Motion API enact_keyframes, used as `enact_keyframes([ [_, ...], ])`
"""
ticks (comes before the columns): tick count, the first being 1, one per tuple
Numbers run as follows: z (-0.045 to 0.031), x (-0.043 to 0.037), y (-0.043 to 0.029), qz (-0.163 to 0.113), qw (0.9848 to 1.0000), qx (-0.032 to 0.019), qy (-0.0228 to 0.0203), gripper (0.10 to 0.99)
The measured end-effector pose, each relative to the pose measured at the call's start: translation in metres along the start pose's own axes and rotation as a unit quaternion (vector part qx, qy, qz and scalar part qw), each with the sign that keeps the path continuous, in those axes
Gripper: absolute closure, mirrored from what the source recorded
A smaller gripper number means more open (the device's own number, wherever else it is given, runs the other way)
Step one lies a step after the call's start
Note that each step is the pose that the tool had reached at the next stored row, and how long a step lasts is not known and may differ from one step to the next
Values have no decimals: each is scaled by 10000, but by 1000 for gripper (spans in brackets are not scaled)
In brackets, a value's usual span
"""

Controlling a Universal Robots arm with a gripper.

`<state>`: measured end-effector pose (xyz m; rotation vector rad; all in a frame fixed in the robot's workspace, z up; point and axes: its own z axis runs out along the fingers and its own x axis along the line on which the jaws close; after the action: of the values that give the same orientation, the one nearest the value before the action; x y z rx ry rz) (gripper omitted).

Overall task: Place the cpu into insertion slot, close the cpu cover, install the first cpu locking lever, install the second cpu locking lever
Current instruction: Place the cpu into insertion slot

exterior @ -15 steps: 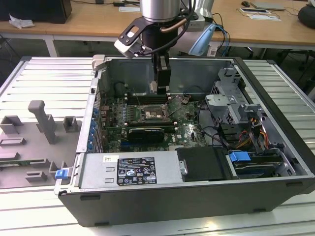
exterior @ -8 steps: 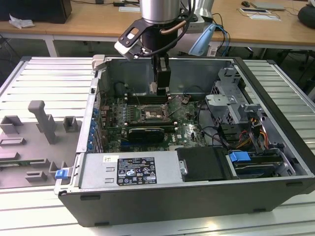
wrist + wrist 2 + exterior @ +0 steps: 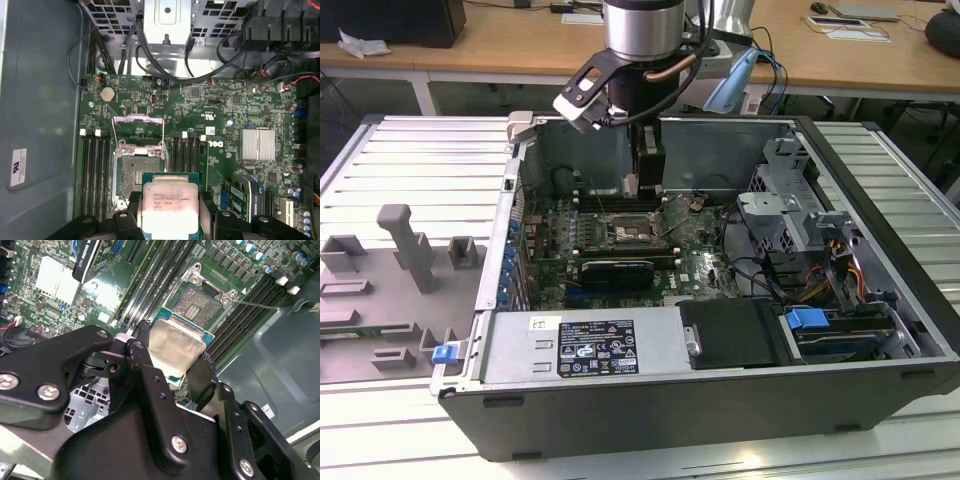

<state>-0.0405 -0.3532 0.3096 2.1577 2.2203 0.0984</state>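
With our tool [image 3: 173,345] pinching the cpu [image 3: 170,207] by its edges, aloft near the open insertion slot [image 3: 136,177], we judge it best to keep it level and square with the rim.

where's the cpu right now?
In both wrist views the cpu is gripped between the jaws, held over the motherboard right beside the open socket, not yet seated in it.
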Motion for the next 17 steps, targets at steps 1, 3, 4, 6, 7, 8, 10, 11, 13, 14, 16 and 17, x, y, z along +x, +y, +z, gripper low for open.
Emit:
enact_keyframes([
  [1,37,0,-2,0,10000,7,1,545],
  [3,72,-1,-5,0,10000,9,6,545],
  [4,84,-1,-5,0,10000,9,6,545],
  [6,128,-2,-9,0,10000,9,6,545],
  [7,142,-2,-10,0,10000,9,6,545],
  [8,155,-2,-11,0,10000,9,6,545],
  [10,190,-2,-14,0,10000,9,6,545],
  [11,217,-2,-16,0,10000,8,6,545],
  [13,243,7,-18,1,10000,9,4,545],
  [14,263,29,-19,0,10000,9,5,545],
  [16,292,57,-20,0,10000,9,5,545],
  [17,316,71,-21,0,10000,9,6,545],
])
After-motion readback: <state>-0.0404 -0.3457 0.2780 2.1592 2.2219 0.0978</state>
